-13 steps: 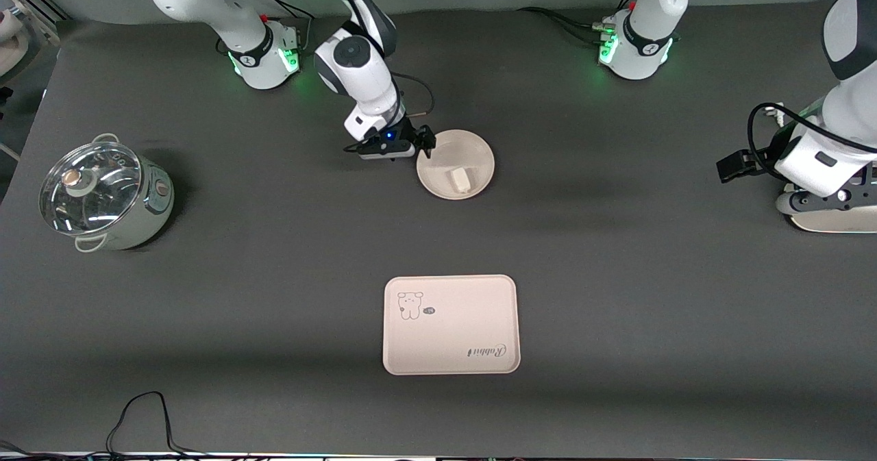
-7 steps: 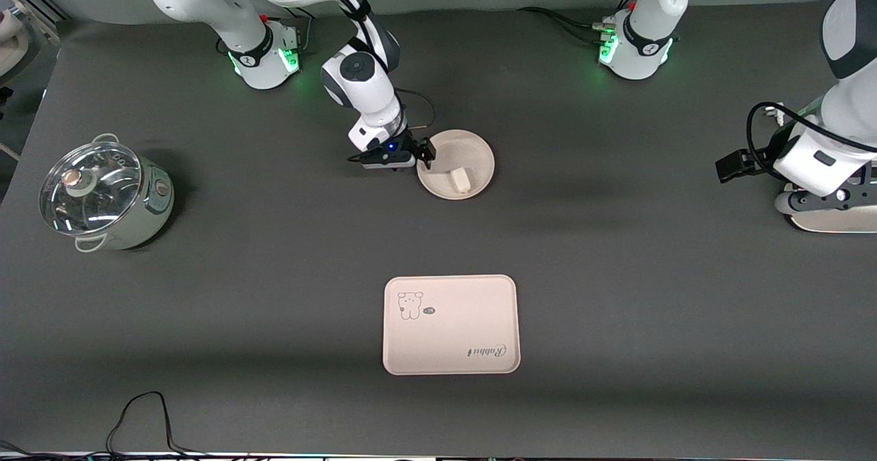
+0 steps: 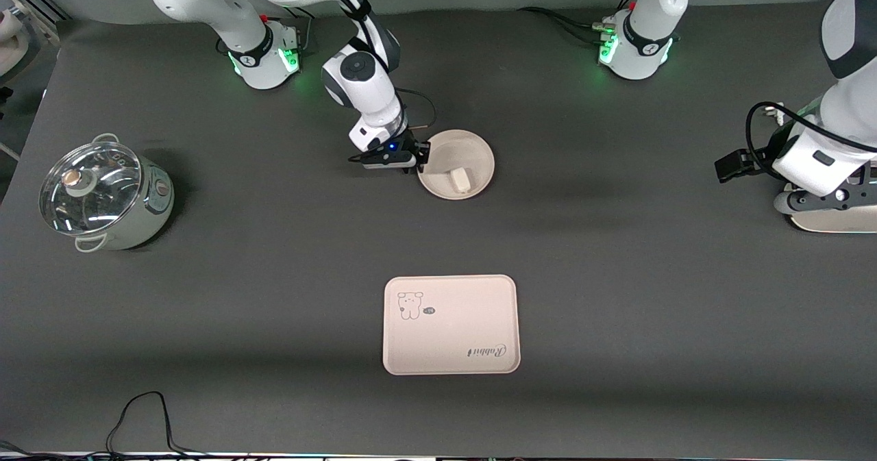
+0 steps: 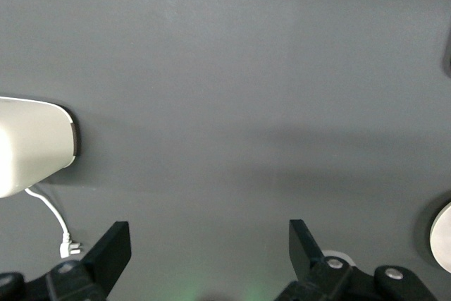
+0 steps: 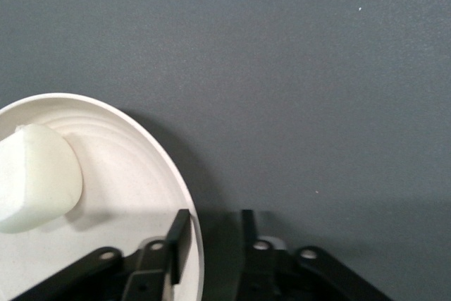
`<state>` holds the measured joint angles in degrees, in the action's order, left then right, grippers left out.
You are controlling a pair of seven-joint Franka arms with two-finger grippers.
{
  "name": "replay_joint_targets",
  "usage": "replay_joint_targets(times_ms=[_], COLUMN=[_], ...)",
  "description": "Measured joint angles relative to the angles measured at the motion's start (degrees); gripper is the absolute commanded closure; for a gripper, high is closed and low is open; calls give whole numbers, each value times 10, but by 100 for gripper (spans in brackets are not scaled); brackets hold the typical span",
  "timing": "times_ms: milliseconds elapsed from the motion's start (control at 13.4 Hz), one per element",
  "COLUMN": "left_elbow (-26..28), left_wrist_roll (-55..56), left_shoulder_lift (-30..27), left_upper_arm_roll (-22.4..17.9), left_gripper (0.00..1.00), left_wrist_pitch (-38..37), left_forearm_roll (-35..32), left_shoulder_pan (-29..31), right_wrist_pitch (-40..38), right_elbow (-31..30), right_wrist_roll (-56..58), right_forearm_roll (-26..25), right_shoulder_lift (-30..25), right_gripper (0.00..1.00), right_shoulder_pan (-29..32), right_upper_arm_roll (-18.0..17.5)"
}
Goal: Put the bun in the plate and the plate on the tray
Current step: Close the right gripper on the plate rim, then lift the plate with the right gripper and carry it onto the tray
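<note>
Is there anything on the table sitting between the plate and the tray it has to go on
Nothing visible. Bare dark table lies between the plate, with the bun in it, and the tray nearer the camera. The pot stands well aside, toward the right arm's end.

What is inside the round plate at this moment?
The small off-white bun lies in the round cream-white plate. The right claw straddles the plate's rim, one finger inside. Nothing else shows; the spot under the bun is covered.
</note>
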<state>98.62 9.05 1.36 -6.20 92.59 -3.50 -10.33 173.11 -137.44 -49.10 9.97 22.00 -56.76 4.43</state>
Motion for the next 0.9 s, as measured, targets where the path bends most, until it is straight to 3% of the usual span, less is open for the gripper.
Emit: replay_joint_targets(times_ms=[524, 899], left_elbow=[-1, -5], left_wrist_roll=[0, 0], left_shoulder_lift=[0, 0], left_upper_arm_roll=[4, 6], left_gripper=[0, 0], left_wrist_pitch=[-5, -15], left_forearm_roll=[0, 1], left_shoulder_pan=[0, -2], right_wrist_pitch=[0, -70], right_elbow=[5, 18], right_wrist_roll=[1, 20], right_forearm_roll=[0, 0], right_shoulder_lift=[-3, -69], right_gripper=[94, 99], right_shoulder_pan=[1, 33], right_upper_arm_roll=[0, 4])
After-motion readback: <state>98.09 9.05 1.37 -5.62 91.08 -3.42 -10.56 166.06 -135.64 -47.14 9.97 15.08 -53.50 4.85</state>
